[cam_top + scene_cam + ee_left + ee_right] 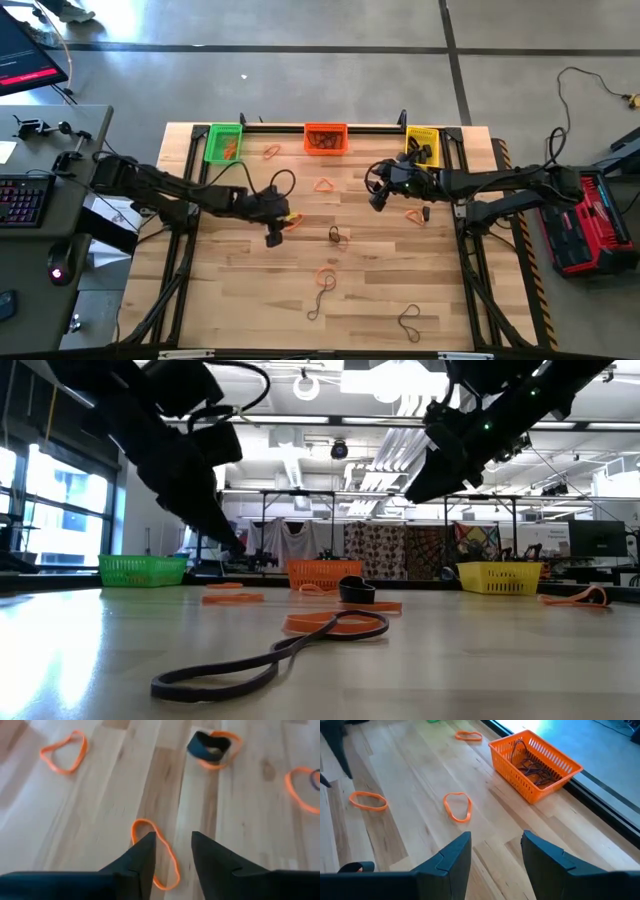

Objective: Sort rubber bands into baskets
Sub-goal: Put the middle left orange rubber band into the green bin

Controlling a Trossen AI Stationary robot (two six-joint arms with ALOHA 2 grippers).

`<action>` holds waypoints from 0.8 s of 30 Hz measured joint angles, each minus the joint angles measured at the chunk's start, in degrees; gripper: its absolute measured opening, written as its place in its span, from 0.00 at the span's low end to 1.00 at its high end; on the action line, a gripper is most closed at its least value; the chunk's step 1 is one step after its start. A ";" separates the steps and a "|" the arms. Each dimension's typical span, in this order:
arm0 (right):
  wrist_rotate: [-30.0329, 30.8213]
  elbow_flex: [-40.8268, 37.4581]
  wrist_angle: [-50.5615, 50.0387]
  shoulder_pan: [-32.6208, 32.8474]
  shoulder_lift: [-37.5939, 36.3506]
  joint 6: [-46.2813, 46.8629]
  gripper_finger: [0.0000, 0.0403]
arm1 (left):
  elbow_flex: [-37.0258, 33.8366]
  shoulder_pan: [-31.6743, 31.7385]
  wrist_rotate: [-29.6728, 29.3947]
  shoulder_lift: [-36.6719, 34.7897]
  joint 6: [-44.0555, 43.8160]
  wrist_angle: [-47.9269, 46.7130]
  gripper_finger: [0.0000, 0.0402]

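Three baskets stand along the table's far edge: green (224, 142), orange (326, 138) and yellow (422, 145), each with bands inside. Rubber bands lie scattered on the wooden table. My left gripper (274, 237) hovers open at mid-table, over an orange rubber band (156, 857) that lies flat on the wood and runs behind one fingertip (145, 851). In the low view its tip (233, 546) stands above the tabletop. My right gripper (496, 836) hangs open and holds nothing, right of centre (378, 198) and near the orange basket (535, 762).
Loose bands lie about: orange ones (325, 184) (271, 152) (413, 214), a black one (337, 236), an orange and a dark loop (322, 285) toward the near edge, and another dark loop (408, 320). A black band sits on an orange one (210, 747) ahead of my left gripper.
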 joint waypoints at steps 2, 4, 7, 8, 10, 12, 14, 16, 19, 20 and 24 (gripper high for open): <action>-0.18 0.01 0.04 -0.02 0.00 0.00 0.40 | 0.00 0.00 -0.12 1.20 -1.56 -0.04 0.34; -0.65 0.00 0.14 0.00 0.00 0.00 0.40 | 0.00 0.00 -0.12 2.45 -3.24 -0.16 0.38; -1.22 0.00 0.12 0.00 0.00 0.00 0.40 | 0.02 -0.28 0.16 4.93 -5.60 -0.33 0.44; -1.37 0.02 0.18 0.00 0.00 0.00 0.40 | 0.02 -0.46 0.46 5.81 -6.11 -0.32 0.46; -1.61 0.00 0.27 0.00 0.00 0.00 0.40 | 0.02 -0.95 0.56 7.45 -7.17 -0.30 0.48; -1.65 0.02 0.31 0.00 0.00 0.00 0.40 | 0.02 -1.46 0.42 8.83 -8.02 -0.32 0.50; -1.66 0.00 0.34 0.00 0.00 0.03 0.40 | 0.02 -1.85 -1.03 10.05 -9.27 -0.23 0.51; -1.68 0.00 0.39 0.00 0.00 0.05 0.40 | 0.13 -2.21 -2.55 10.90 -10.27 0.11 0.51; -1.68 0.01 0.75 0.00 -0.02 0.07 0.40 | 0.21 -2.27 -3.98 11.70 -10.97 0.35 0.51; -1.70 0.00 0.81 0.00 -0.02 0.09 0.40 | 0.23 -2.27 -4.10 11.83 -11.32 0.35 0.51; -1.69 0.00 0.79 0.00 -0.02 0.17 0.40 | 0.22 -2.25 -5.19 11.98 -11.22 0.11 0.45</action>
